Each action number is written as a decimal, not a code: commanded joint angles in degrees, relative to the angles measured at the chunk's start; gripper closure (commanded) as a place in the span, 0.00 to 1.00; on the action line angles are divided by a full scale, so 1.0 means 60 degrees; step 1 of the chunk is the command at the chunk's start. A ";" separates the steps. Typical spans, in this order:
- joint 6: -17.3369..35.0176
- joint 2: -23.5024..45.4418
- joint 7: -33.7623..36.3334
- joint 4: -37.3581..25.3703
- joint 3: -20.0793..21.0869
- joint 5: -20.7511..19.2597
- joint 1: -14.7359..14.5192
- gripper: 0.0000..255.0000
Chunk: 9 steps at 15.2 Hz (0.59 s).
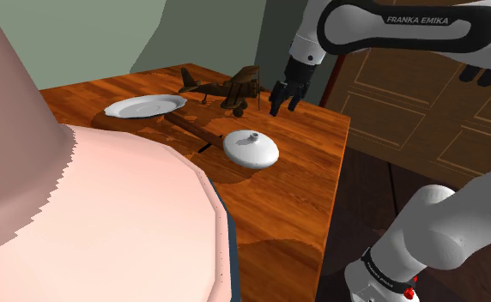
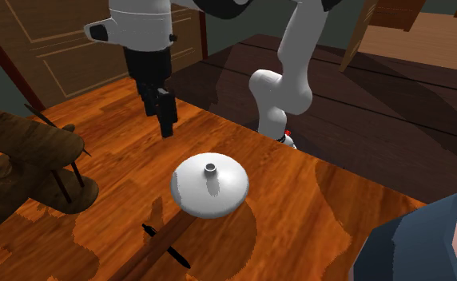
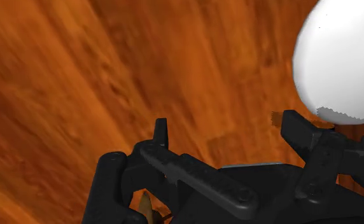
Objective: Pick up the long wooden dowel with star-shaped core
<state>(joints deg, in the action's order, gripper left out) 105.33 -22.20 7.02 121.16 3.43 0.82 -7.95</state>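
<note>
The one legible marking is the brand name FRANKA EMIKA, in white capital letters on the dark band that runs along the upper link of the white arm (image 1: 407,26), near the top of the shoulder view. The letters run along the link from the view's left to its right. No other text can be read.

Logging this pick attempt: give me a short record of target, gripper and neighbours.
target: long brown dowel, lying flat on the table
hand: gripper open, holding nothing, above the table, apart from the dowel
neighbours: white domed lid, white plate
also on table: wooden model biplane
grasp: not yet made
</note>
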 commanded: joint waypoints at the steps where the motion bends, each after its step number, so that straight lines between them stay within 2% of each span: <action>1: 0.0158 0.0530 0.0026 -0.0316 0.0229 0.0045 -0.0185 0.00; 9: 0.0319 0.2747 0.0059 -0.2127 0.1032 -0.0042 -0.0833 0.00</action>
<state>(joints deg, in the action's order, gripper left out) 106.99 -6.77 7.48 109.00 9.08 0.61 -12.46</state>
